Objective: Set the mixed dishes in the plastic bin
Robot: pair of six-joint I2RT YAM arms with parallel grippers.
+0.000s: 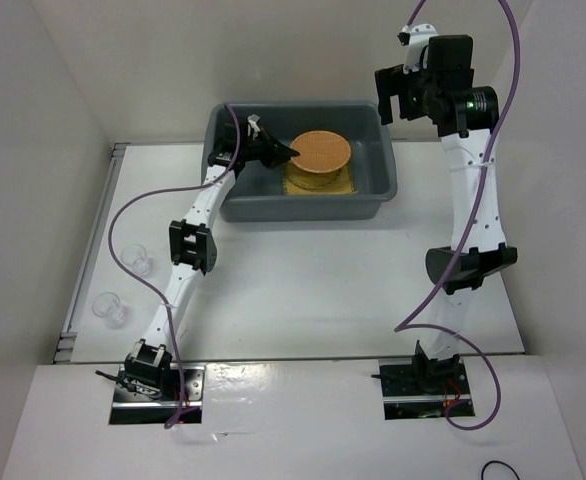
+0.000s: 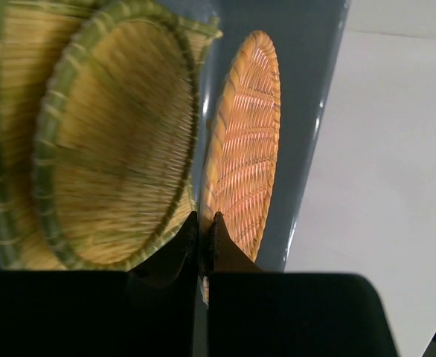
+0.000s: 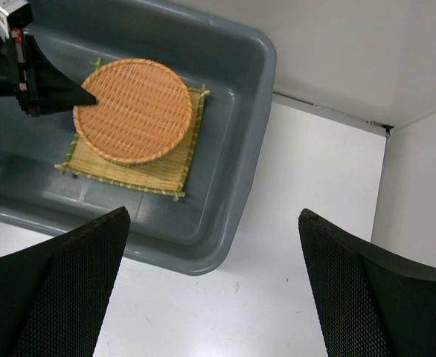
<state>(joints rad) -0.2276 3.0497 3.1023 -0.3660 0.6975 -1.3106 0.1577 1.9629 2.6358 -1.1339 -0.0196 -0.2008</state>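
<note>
The woven disc (image 1: pixel 320 151) is held over the mat (image 3: pixel 151 175) inside the bin (image 1: pixel 388 170). The left jaws sit pressed together at its rim; the right jaws are spread wide. Best to open the left jaws first, then lift the left arm (image 1: pixel 188 250) straight up so nothing drags

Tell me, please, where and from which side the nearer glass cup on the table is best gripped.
Probably across its round wall, near the top, coming straight down from above. The nearer glass cup stands alone on the table, apart from the other cup, but close to the left side wall, so a sideways approach looks cramped.
</note>
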